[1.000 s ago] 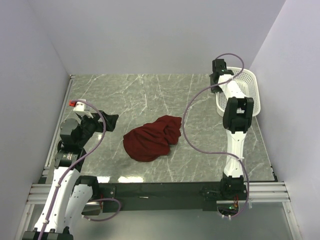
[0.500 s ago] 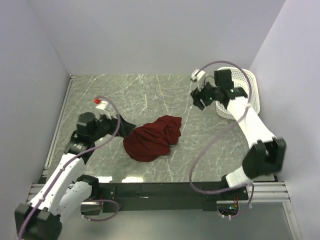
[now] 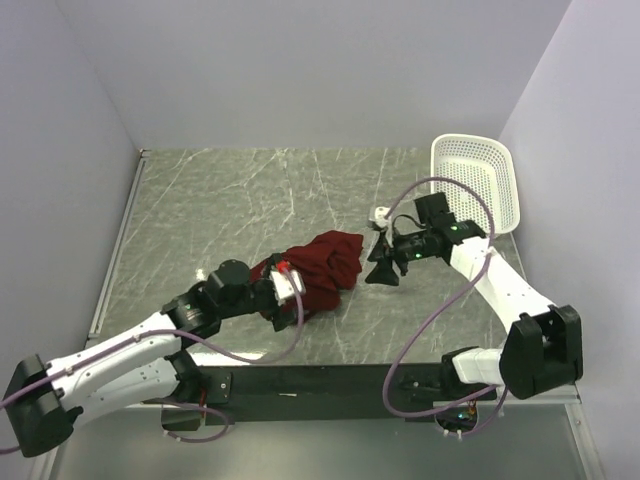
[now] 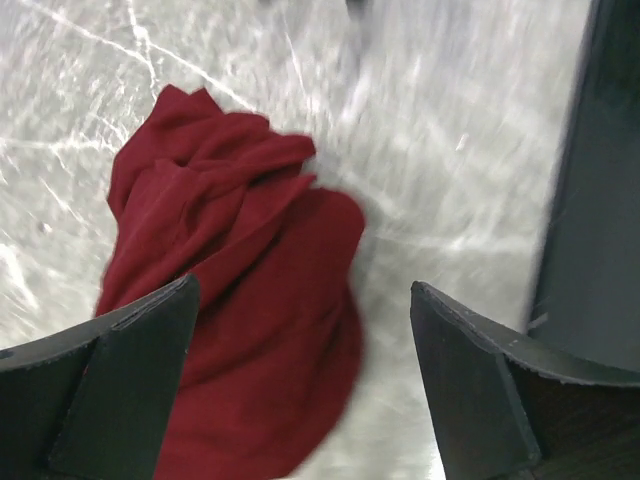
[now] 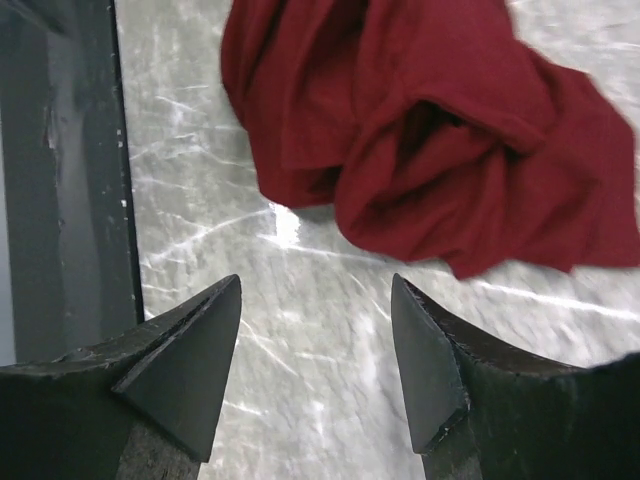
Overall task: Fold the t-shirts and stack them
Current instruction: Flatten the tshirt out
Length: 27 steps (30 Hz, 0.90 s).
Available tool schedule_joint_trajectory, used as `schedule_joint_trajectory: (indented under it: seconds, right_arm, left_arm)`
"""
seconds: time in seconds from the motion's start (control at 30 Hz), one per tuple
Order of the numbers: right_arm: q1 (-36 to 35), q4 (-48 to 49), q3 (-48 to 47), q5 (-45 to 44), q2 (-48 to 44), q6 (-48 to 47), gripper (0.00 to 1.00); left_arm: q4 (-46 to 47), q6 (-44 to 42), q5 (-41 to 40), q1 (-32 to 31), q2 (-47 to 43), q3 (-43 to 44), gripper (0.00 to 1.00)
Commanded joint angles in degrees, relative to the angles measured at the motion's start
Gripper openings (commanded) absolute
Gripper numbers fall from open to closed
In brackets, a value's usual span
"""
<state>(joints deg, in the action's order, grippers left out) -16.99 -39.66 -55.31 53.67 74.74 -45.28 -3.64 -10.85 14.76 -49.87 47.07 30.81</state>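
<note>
Top external view: a second ago both arms were held back, the left folded at the 9 o'clock edge of the tabletop (image 3: 200, 190) and the right up over the white basket (image 3: 497, 196) at 2 o'clock. Both have since swung in on the maroon t-shirt (image 3: 318, 265). It remains a crumpled heap at the middle of the tabletop, not visibly shifted and not yet spread.

I judge that the approach is nearly done and the first grasp is about to come. No fold has been made and nothing is stacked.

The left tool (image 3: 283, 288) is at the heap's 7 o'clock edge, and overlaps the cloth in this view. Whether it touches I cannot tell. The right tool (image 3: 384, 267) is just beside the heap at 3 o'clock, apart from it.

In the left wrist view the left tool (image 4: 302, 285) has its fingers wide apart and grips nothing. The t-shirt (image 4: 240, 270) lies beneath and between them and runs off toward 11 o'clock.

In the right wrist view the right tool (image 5: 316, 280) has spread its fingers, which were closer together a second ago. They hold nothing, and bare tabletop shows between them. The t-shirt (image 5: 420, 130) lies ahead from 12 to 2 o'clock, its nearest hem short of the fingertips
</note>
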Motion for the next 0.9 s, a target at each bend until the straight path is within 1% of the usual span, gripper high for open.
schedule_joint_trajectory:
  seconds: [0.0,0.03,0.1,0.13,0.17,0.2,0.27,0.37,0.63,0.77,0.87]
  right_arm:
    - [4.9,0.8,0.9,6.4,-4.1,-3.2,0.68]
    - [6.0,1.1,1.2,6.8,-4.7,-3.2,0.68]
    - [7.5,1.1,1.6,6.8,-5.1,-3.8,0.68]
    - [7.6,0.5,1.7,6.5,-5.2,-4.2,0.68]
    - [7.5,0.5,2.0,6.4,-5.4,-4.2,0.68]
    - [7.7,0.4,2.0,6.4,-5.3,-4.3,0.68]
    - [7.7,-0.1,1.7,6.5,-5.1,-5.0,0.68]
    - [8.3,-1.0,1.7,7.0,-5.0,-5.9,0.68]
    - [9.7,-3.1,1.3,8.3,-3.6,-7.6,0.67]
    - [10.2,-3.5,1.2,8.8,-3.5,-8.0,0.67]
    - [10.7,-3.9,1.2,9.1,-3.5,-8.4,0.67]
  left_arm:
    - [6.4,-21.1,-1.5,-1.1,4.0,-1.9,0.92]
    - [6.5,-22.7,-0.3,-1.1,7.4,-0.6,0.9]
    - [6.2,-25.3,0.1,-1.2,11.4,1.6,0.82]
    - [6.2,-26.7,-0.2,-1.3,14.9,3.6,0.79]
    - [6.4,-26.9,-0.6,-1.4,16.5,4.4,0.69]
    - [8.2,-27.1,-1.1,-1.4,19.0,5.5,0.63]
    - [9.8,-27.4,-1.2,-1.4,20.8,6.0,0.57]
    - [12.8,-27.3,-1.5,-1.4,23.1,6.4,0.53]
    - [14.7,-27.0,-1.1,-2.9,28.2,9.1,0.51]
    - [14.9,-26.6,-0.5,-3.7,30.3,9.8,0.43]
    - [15.0,-26.8,-1.1,-4.3,31.4,9.9,0.4]
